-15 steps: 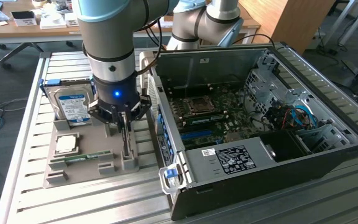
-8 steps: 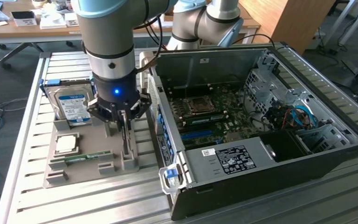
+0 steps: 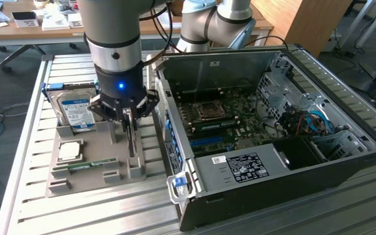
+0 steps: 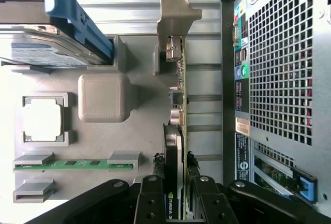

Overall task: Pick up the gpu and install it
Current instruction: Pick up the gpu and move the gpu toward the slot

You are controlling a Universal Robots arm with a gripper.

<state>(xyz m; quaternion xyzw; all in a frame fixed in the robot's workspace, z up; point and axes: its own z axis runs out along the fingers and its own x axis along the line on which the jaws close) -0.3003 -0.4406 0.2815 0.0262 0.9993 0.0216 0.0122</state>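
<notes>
gpu (image 4: 173,146) clamped by gripper (image 4: 177,195), upright at grey tray (image 3: 77,183).
On slatted metal table (image 3: 109,215); open case (image 3: 344,161) at 3 o'clock, wooden desk (image 3: 44,32) at 12.

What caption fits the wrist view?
Tool clamps the gpu, on edge in the gray tray beside the computer case.

A grey moulded plastic parts tray (image 3: 86,182) lies on a slatted aluminium table (image 3: 109,215); at the tray's far end in the exterior view, a silver hard drive with a blue label (image 3: 76,111) stands on edge in a blue-framed slot; near the tray's middle a square silver processor chip (image 3: 69,151) sits in a recess; just beside it a narrow green memory stick (image 3: 86,165) rests in two grey clips; on the exterior view's right, just beside the tray, lies an open black computer case (image 3: 344,161) with its green motherboard (image 3: 240,127) exposed; a wooden desk (image 3: 44,30) stands well behind the tray.
</notes>
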